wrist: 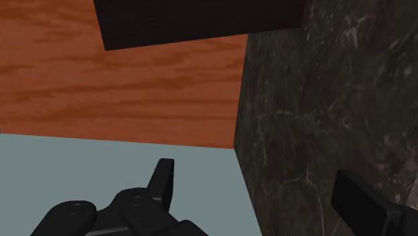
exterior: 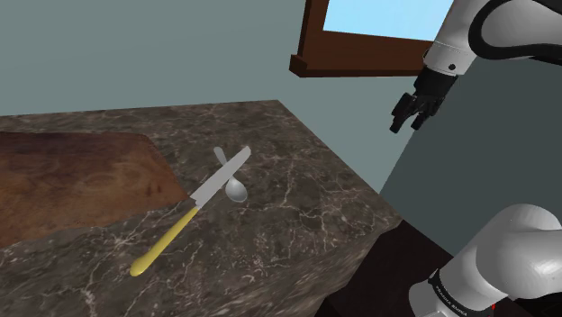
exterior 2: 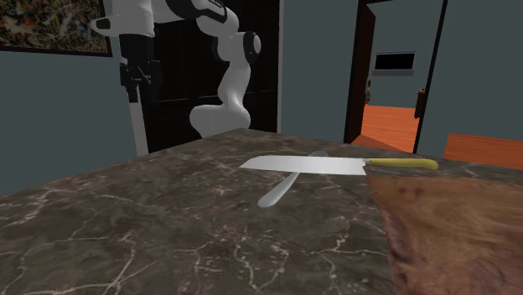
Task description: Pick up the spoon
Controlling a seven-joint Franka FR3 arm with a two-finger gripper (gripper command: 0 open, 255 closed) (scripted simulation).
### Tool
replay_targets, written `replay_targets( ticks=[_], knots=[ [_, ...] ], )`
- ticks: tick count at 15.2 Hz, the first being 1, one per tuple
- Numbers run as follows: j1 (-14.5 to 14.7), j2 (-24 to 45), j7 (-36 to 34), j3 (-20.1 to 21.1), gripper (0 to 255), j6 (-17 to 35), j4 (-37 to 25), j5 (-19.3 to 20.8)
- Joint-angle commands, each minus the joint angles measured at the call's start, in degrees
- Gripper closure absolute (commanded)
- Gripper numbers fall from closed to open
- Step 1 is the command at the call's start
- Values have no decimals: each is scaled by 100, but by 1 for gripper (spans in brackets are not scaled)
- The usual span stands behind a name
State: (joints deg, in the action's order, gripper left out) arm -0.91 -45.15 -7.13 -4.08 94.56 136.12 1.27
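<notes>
A grey spoon (exterior: pixel 236 189) lies on the dark marble counter (exterior: pixel 297 225), its bowl toward the counter's front edge. A knife (exterior: pixel 214 185) with a silver blade and a yellow handle lies crosswise over the spoon's handle. In the second exterior view the spoon (exterior 2: pixel 274 195) sticks out from under the knife (exterior 2: pixel 306 164). My gripper (exterior: pixel 407 114) hangs high above and off the counter's side edge, at the shoulder view's right, well away from the spoon. In the wrist view the gripper (wrist: pixel 264 194) is open with nothing between its fingers (wrist: pixel 163 178), beside the counter's edge (wrist: pixel 321 100).
A brown wooden board (exterior: pixel 72 180) lies on the counter at the shoulder view's left, close to the knife's yellow handle (exterior 2: pixel 402 163). A wooden-framed window (exterior: pixel 360 36) sits on the wall behind the gripper. An open doorway (exterior 2: pixel 390 84) shows beyond the counter.
</notes>
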Motion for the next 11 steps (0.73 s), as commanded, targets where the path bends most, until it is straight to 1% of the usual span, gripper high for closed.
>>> replay_targets(
  ticks=[1, 6, 11],
  knots=[
    [0, 0, 0, 0, 0, 0, 0, 0],
    [248, 532, -587, 492, 0, 214, -241, -433],
    [459, 1182, -1145, 952, 0, 429, -636, -785]
  ],
)
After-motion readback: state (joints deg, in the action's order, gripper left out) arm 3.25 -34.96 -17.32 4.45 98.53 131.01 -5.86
